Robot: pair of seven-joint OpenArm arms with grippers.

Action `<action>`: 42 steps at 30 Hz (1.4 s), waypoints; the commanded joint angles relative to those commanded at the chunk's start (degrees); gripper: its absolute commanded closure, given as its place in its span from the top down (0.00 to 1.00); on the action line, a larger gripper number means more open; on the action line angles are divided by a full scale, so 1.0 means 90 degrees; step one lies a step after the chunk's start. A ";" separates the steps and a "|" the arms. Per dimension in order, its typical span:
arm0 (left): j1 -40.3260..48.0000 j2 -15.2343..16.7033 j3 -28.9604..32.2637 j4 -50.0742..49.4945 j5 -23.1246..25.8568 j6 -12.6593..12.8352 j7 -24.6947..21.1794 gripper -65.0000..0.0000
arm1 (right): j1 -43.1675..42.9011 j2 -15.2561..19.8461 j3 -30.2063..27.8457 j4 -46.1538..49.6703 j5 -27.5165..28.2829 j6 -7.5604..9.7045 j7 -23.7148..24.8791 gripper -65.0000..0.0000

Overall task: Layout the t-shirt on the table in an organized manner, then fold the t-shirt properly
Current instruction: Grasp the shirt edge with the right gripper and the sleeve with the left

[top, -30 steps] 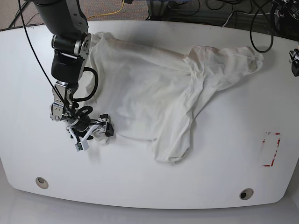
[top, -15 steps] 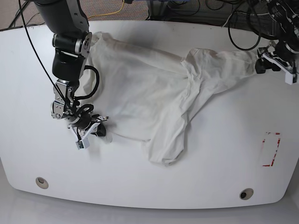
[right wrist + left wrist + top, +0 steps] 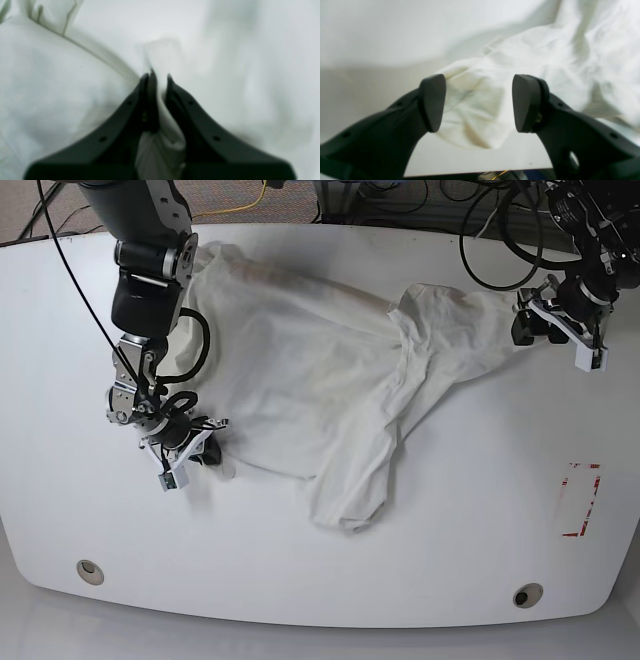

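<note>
Two tools are at the t-shirt now: since a moment ago the left tool has come in from the counter's far right corner to the sleeve tip, its jaws spread wide around the cloth in its wrist view. The right tool stays pinched shut on a hem fold near the left edge, and the shirt's lower flap has slid leftward. The shirt lies crumpled across the glossy white counter's middle. Near the right edge sits a red-outlined tape mark; grey grommet holes lie along the near edge. No print or writing is readable.
</note>
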 joint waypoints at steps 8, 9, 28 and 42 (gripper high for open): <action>0.0000 0.0010 -0.0039 -0.0020 0.0400 -0.0020 0.0000 0.61 | -0.0020 0.0000 0.0000 0.0029 0.0010 0.0000 -0.0068 0.02; 0.0000 0.0010 -0.0039 -0.0029 0.0400 -0.0020 0.0000 0.61 | -0.0020 0.0000 0.0000 0.0029 0.0020 0.0000 -0.0068 0.02; 0.0000 -0.0020 -0.0791 -0.0713 0.0371 -0.0361 0.0000 0.61 | -0.0039 0.0000 0.0000 0.0029 0.0029 0.0000 -0.0088 0.02; -0.0479 0.0000 -0.0742 -0.1582 0.0371 -0.0850 0.0000 0.61 | -0.0039 -0.0068 0.0000 0.0029 0.0010 0.0000 -0.0088 0.02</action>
